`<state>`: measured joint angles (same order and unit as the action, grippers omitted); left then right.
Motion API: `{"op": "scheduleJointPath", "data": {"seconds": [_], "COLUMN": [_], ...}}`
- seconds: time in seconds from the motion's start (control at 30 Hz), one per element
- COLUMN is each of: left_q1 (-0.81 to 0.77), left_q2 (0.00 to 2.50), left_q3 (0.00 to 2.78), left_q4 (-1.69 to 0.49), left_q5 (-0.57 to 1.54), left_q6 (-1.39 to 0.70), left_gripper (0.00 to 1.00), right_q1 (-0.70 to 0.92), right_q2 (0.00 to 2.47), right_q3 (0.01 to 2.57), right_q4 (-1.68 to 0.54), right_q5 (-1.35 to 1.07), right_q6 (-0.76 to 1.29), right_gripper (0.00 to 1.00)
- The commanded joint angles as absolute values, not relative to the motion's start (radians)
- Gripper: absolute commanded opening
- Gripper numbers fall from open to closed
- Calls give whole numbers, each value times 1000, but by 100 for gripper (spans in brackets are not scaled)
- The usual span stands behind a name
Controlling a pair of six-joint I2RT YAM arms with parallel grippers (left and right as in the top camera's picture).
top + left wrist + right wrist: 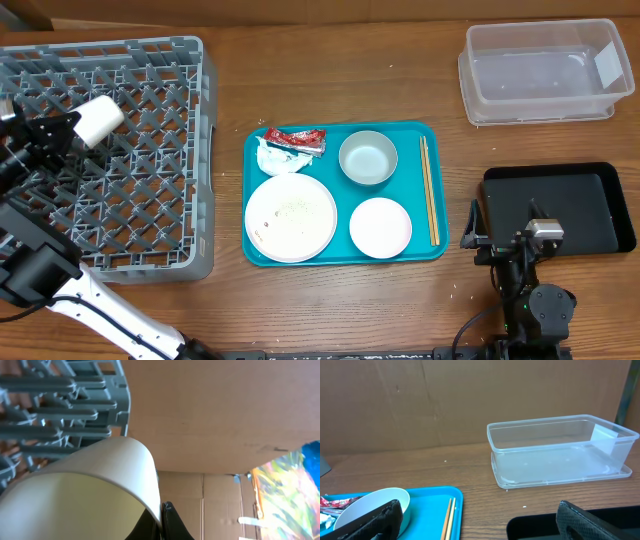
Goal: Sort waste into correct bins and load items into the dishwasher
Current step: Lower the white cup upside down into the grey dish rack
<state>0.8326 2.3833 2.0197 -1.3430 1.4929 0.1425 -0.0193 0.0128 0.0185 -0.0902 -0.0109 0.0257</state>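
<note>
**Ana:** Where is the small white cup (100,118)?

**Ben:** At the upper left of the overhead frame, over the grey dish rack (196,150). The left gripper (76,126) is clamped on it. The left wrist view shows a dark finger (169,521) tight against the rim, so the pinch looks to be on the wall, one finger inside and one outside.

**Ana:** How will it handle?

**Ben:** Probably light and rigid, with a smooth wall that could slip or swing in so narrow a pinch. It looks breakable, so it should be lowered between the rack's pegs rather than dropped.

**Ana:** And the right gripper (480,514)?

**Ben:** Its jaws stand wide apart and hold nothing. It is at the lower right, by the black tray (560,205), with the clear tub (540,72) beyond.

**Ana:** What is left on the teal tray (441,200)?

**Ben:** The grey bowl (367,158), pale-pink dish (380,227), crumb-speckled white plate (291,218), chopsticks (428,190), red sauce packet (296,140) and napkin (278,160). The dishes want a rim pinch. The napkin is soft and will crush. The packet lies flat and looks slick, so an edge is the best hold.
</note>
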Motion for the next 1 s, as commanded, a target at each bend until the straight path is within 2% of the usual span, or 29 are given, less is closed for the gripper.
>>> {"op": "scheduleJointPath", "data": {"seconds": [0.0,0.2,0.37,0.97], "left_q1": [794,769,756,748], "left_q2": [2352,2352,2352,2352], "left_q3": [1987,1985,1985,1985], "left_q4": [-1252,-1124,-1116,-1073], "left_q5": [1581,1549,1371,1021], "left_q6": [179,175,176,120], "left_gripper": [4,5,4,5], "right_q1": [-23,-23,-23,-23], "right_q2": [3,3,3,3], "right_q3": [8,8,8,8], "right_q4": [-85,-85,-85,-85], "right_q5": [-2,-2,-2,-2], "right_q6": [25,25,25,25], "right_gripper": [100,100,100,100]}}
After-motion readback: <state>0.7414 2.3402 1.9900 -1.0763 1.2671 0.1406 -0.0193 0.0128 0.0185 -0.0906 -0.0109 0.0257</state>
